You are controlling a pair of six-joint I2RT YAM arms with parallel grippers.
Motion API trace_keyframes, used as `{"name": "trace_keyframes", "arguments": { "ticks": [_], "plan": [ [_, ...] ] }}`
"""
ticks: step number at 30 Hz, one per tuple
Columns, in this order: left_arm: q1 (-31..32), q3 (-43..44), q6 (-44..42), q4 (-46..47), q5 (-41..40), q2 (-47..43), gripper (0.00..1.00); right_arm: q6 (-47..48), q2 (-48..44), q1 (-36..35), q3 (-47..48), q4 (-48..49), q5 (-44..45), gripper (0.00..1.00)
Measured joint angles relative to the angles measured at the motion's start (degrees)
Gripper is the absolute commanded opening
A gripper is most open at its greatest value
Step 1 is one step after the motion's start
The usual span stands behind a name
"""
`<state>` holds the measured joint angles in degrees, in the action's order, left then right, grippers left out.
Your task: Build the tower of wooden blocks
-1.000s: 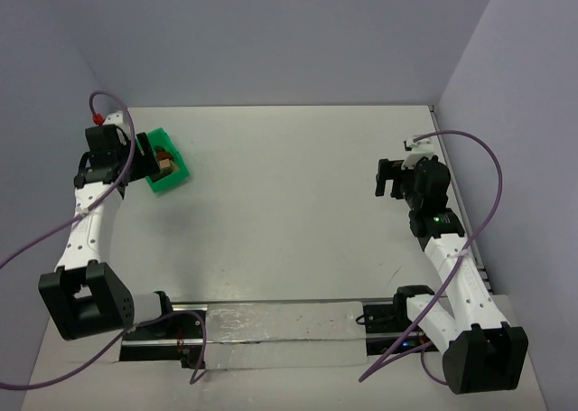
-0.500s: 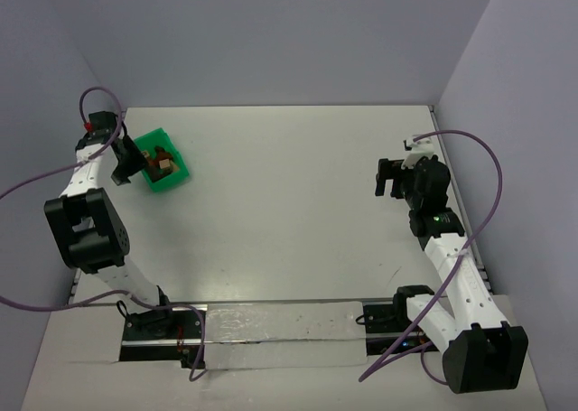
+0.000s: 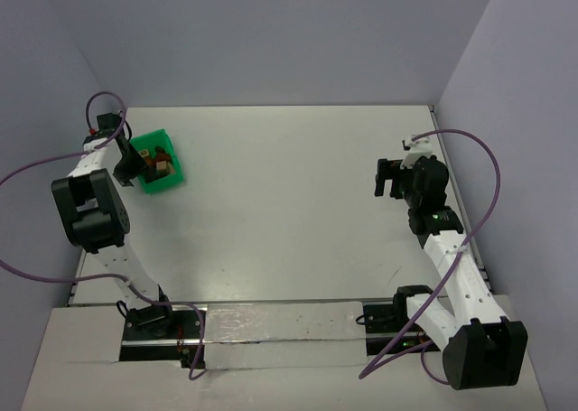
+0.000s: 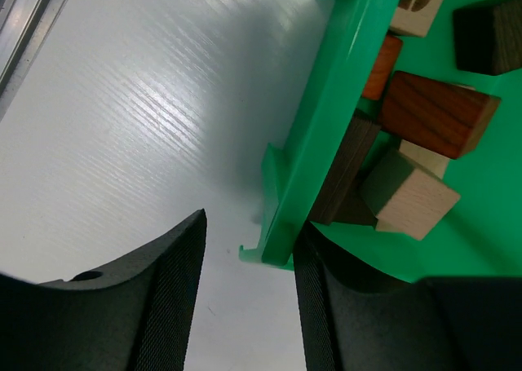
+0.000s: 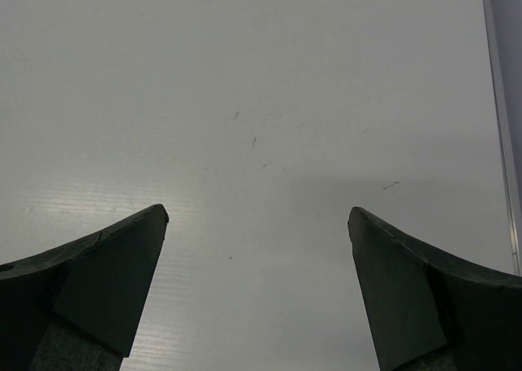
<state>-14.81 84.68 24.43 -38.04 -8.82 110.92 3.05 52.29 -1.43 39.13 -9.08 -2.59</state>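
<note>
White table [image 3: 289, 203]: upper left, left gripper [image 4: 249, 249] has dropped astride the tray [image 4: 359, 61] rim, jaws narrowing, unclamped; blocks [image 4: 436, 114] unstacked; right gripper [image 5: 257, 216] gapes empty.

L white-and-black arm [image 3: 90, 208] stands folded steeply by the left edge of the white table [image 3: 289, 212], wrist reaching toward the far-left corner. L black two-finger gripper [image 4: 249, 224] points down, jaws partly apart w/ a clear gap btwn the pads. R white-and-black arm [image 3: 456, 266] stretches fwd along the right edge. R black two-finger gripper [image 3: 386, 178] faces left, high over the surface, jaws spread wide.
</note>
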Motion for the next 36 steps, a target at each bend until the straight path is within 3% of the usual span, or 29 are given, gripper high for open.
{"name": "trace_keyframes", "arguments": {
  "ticks": [5,8,12,36],
  "plan": [
    [0.0,0.21,-0.18,0.09,-0.18,0.9,0.43,0.0,0.61,0.0,0.29,-0.09,0.0,1.0],
    [-0.02,1.11,-0.79,0.41,-0.07,1.31,0.31,0.0,0.7,0.0,0.31,-0.15,-0.02,1.0],
    [-0.04,2.07,-2.68,1.26,0.91,1.53,0.24,0.0,0.7,0.0,0.31,-0.15,-0.02,1.0],
    [-0.31,8.25,-10.4,2.92,1.68,8.05,0.33,0.02,0.98,0.0,0.33,-0.24,-0.22,1.0]
  ]
}}
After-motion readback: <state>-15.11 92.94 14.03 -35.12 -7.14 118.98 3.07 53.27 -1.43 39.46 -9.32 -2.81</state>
